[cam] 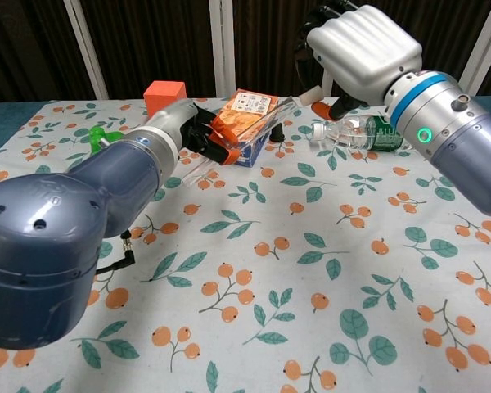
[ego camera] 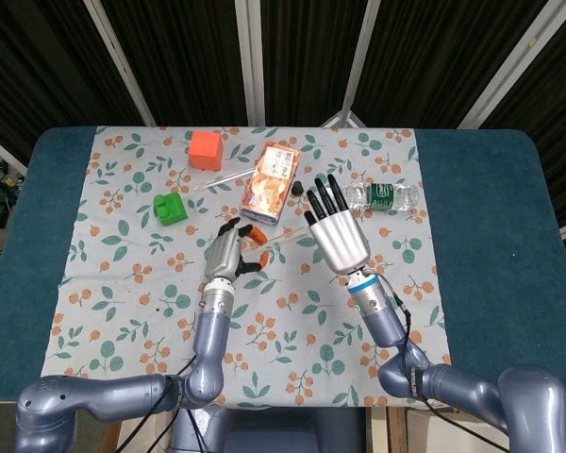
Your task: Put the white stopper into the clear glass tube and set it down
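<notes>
Worktop under a leaf-and-berry printed cloth (ego camera: 123,283) has both arms reaching over it. Right hand (ego camera: 338,231) is hovering, fingers extended and spread, pinching a small white stopper (cam: 313,94). Left hand (ego camera: 228,253) is gripping a clear glass tube (cam: 266,119), which is slanting above the cloth toward the right hand.

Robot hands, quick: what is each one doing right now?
Left hand: holding the clear glass tube.
Right hand: pinching a small white stopper, other fingers spread.
</notes>
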